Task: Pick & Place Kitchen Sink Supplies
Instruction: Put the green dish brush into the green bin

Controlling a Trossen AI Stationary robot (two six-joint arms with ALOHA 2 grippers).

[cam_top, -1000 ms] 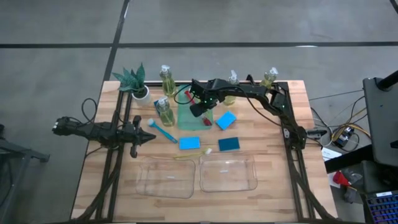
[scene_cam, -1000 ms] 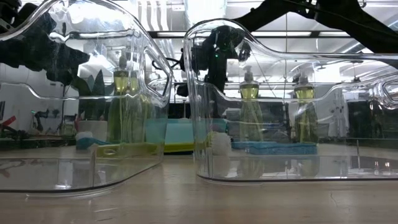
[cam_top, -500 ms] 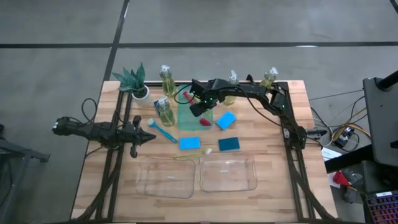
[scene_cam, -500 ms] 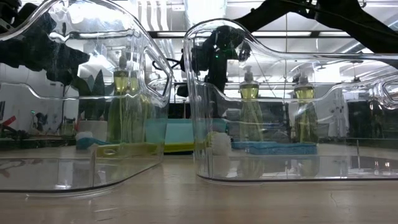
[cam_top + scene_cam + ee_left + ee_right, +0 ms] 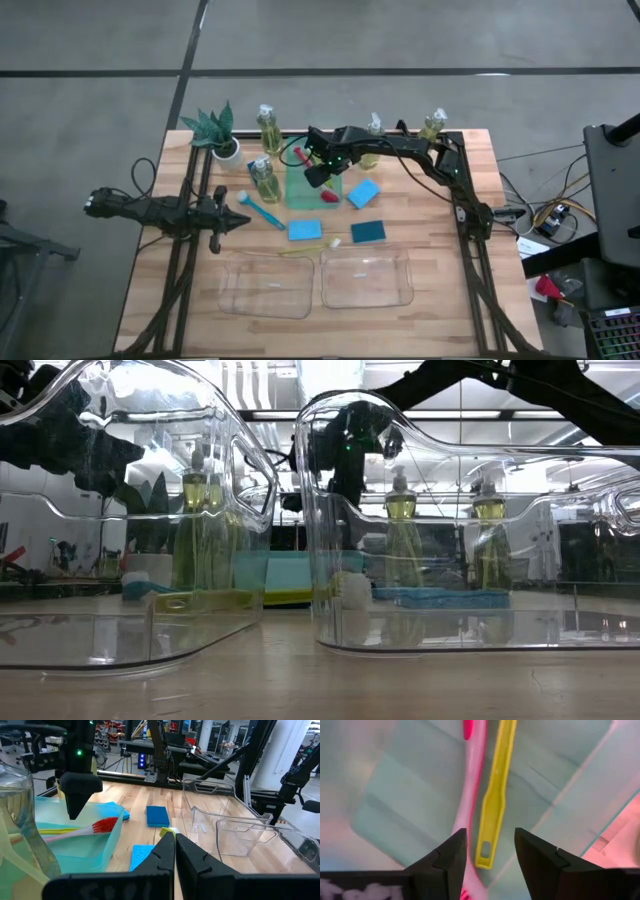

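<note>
A red brush (image 5: pixel 470 775) and a yellow handle (image 5: pixel 495 795) lie side by side in the green tray (image 5: pixel 300 190); the brush's red bristles show in the left wrist view (image 5: pixel 105 825). My right gripper (image 5: pixel 490 847) is open above the tray, with its fingers on either side of the two handles' ends. It also shows in the high view (image 5: pixel 317 176). My left gripper (image 5: pixel 238 220) is shut and empty at the table's left. Bottles (image 5: pixel 264 180) (image 5: pixel 268 128) (image 5: pixel 372 140) stand around the tray. Blue sponges (image 5: pixel 364 192) (image 5: pixel 305 230) (image 5: pixel 368 232) and a blue brush (image 5: pixel 260 210) lie on the table.
Two clear bins (image 5: pixel 268 287) (image 5: pixel 366 276) stand near the table's front edge. A potted plant (image 5: pixel 216 130) stands at the far left. Another bottle (image 5: pixel 432 127) stands at the far right. A yellow-handled brush with a white head (image 5: pixel 318 247) lies between the sponges and the bins.
</note>
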